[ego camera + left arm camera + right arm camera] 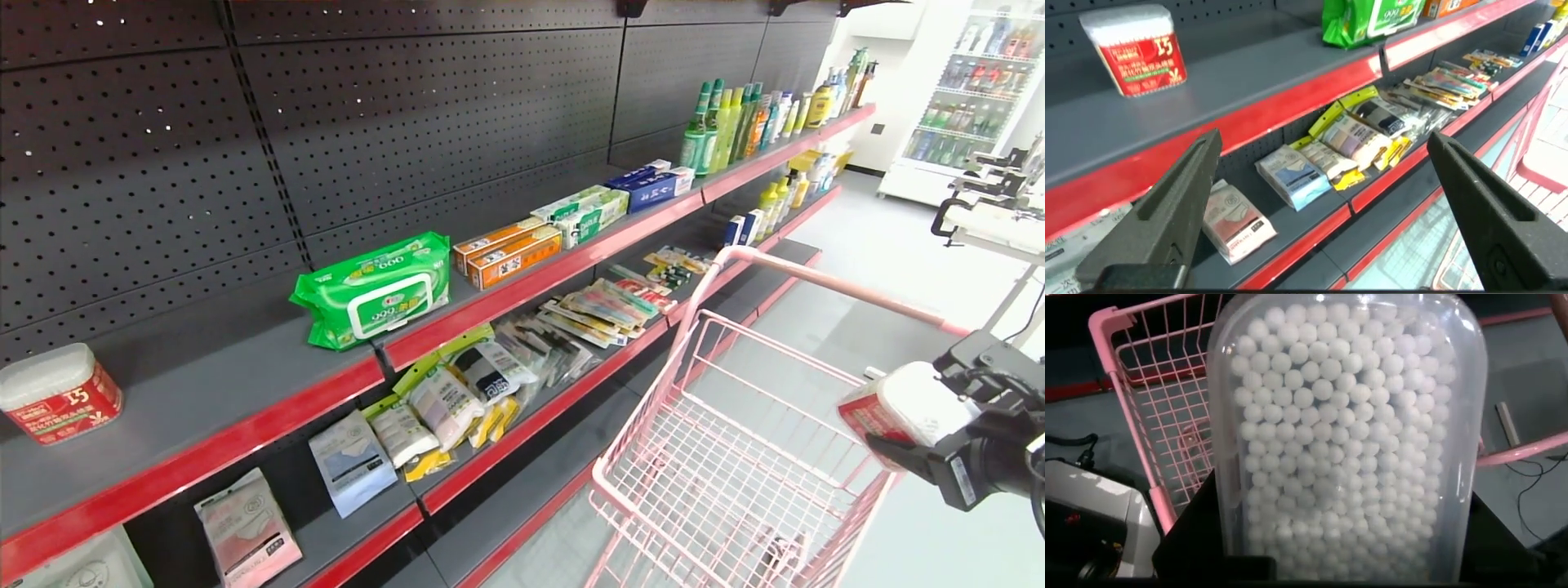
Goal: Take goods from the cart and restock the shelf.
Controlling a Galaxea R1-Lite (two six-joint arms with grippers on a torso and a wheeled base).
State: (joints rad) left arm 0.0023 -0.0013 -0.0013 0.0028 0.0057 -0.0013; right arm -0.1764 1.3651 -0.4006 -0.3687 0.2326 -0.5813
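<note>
My right gripper (902,445) is shut on a tub of cotton swabs (894,408) with a red label and a clear lid, held above the right rim of the pink cart (824,282). In the right wrist view the tub (1343,433) shows its white swab tips, with the cart's wire basket (1151,384) behind it. A second, matching tub (59,394) stands at the left end of the upper grey shelf (212,367). My left gripper (1324,147) is open in front of the shelves, below that tub (1136,47), with nothing between its fingers.
A green wipes pack (375,290), orange boxes (510,253) and green bottles (718,122) line the upper shelf. Flat packets (457,392) lie on the lower shelf. A drinks fridge (971,90) stands far right. Bare shelf lies between the red tub and the wipes.
</note>
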